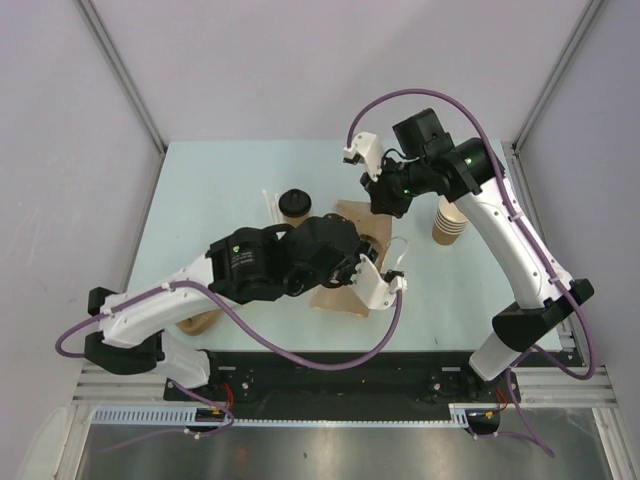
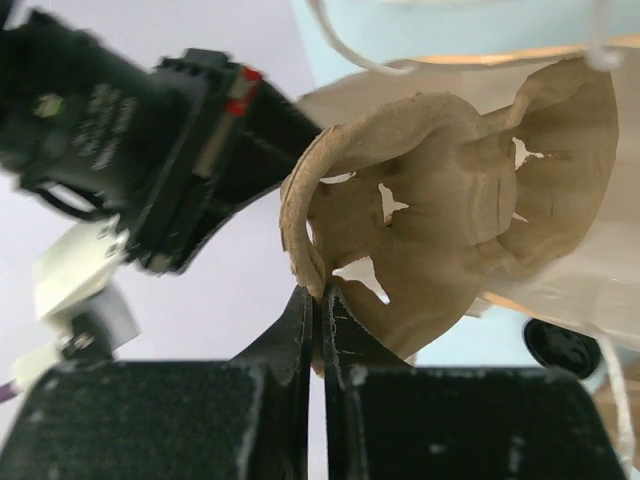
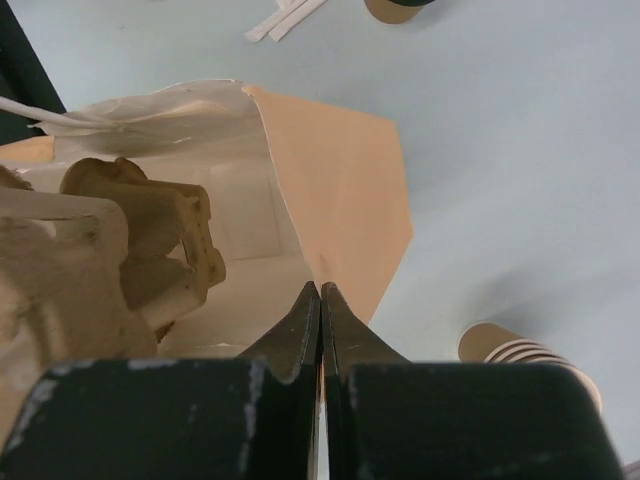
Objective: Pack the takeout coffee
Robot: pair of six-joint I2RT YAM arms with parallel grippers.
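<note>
- The takeout coffee is seen upright on the surface, black lid on, at approx 10 o'clock from the paper bag. It is set apart from the bag and touched by neither arm.
- In the right wrist view the coffee is cut off by the top edge at 12 o'clock, well beyond the bag mouth.
- The left jaws are shut tight on the pulp carrier tray. Its rim is pinched btwn the tips, and the tray is held tilted w/ its cut-outs toward the cam.
- The tray is seen against the bag's pale inner wall. From the right wrist it is placed at 9 o'clock, at the bag mouth. How far in cannot be told.
- The right jaws are closed to a slit, w/ the bag's tan rim edge caught at the tips.
- A stack of lidless cups is stood on the surface at 2 o'clock from the bag, well apart from the coffee.
- White wrapped sticks are laid just beside the coffee, at its 9 o'clock.
- A white cord handle is looped at the bag's 3 o'clock side.
- The right arm is seen, blurred, at 9 o'clock in the left wrist view.
</note>
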